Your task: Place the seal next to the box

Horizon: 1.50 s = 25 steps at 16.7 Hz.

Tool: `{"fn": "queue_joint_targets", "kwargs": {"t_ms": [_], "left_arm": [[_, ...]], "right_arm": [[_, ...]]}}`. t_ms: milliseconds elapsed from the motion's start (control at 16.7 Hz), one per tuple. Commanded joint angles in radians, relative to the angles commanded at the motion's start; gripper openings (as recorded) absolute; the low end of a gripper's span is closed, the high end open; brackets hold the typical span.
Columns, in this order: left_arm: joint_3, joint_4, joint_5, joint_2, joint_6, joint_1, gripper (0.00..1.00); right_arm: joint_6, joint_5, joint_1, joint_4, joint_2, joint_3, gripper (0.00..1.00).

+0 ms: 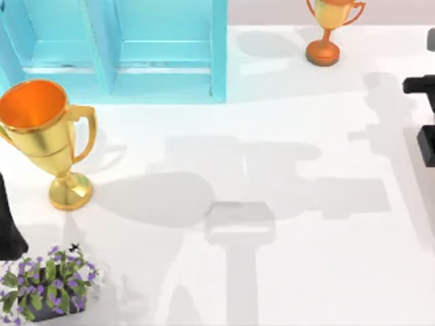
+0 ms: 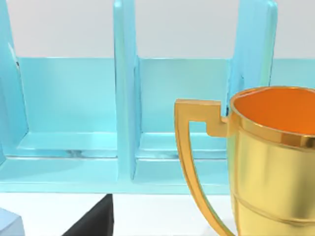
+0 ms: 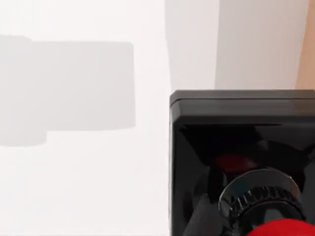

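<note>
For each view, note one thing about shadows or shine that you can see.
Top view: broad soft grey shadows cross the white table. Left wrist view: bright sheen on the gold trophy. Right wrist view: the seal has a glossy black base, with a blocky shadow beside it.

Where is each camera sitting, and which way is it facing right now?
Top view: above the table, looking down on the large gold trophy, blue shelf unit, small trophy and potted plant; left arm at the left edge, right arm at the right edge.
Left wrist view: low on the left arm, facing into the shelf unit's compartments past the large trophy; a black part I cannot identify.
Right wrist view: on the right arm, close above the seal, facing the white table.
Shared: top and left wrist views both show the large trophy and shelf unit.
</note>
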Motion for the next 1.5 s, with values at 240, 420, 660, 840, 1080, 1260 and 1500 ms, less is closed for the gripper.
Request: {"fn": "queue_joint_targets", "kwargs": {"t_ms": [240, 420, 660, 840, 1080, 1260, 1500], "left_arm": [[0.0, 0.0, 0.0, 0.0, 0.0, 0.0, 1.0], [0.0, 0.0, 0.0, 0.0, 0.0, 0.0, 1.0], [0.0, 0.0, 0.0, 0.0, 0.0, 0.0, 1.0], [0.0, 0.0, 0.0, 0.0, 0.0, 0.0, 1.0], [0.0, 0.0, 0.0, 0.0, 0.0, 0.0, 1.0], [0.0, 0.0, 0.0, 0.0, 0.0, 0.0, 1.0], [0.0, 0.0, 0.0, 0.0, 0.0, 0.0, 1.0]], "right_arm": [[0.0, 0.0, -0.001, 0.072, -0.003, -0.076, 0.0], [0.0, 0.0, -0.001, 0.072, -0.003, -0.076, 0.0], [0.0, 0.0, -0.001, 0.072, -0.003, -0.076, 0.3], [0.0, 0.0, -0.001, 0.072, -0.003, -0.076, 0.53], [0.0, 0.0, -0.001, 0.072, -0.003, -0.076, 0.83], [0.0, 0.0, -0.001, 0.072, -0.003, -0.076, 1.0], [0.0, 0.0, -0.001, 0.072, -0.003, -0.076, 1.0]]}}
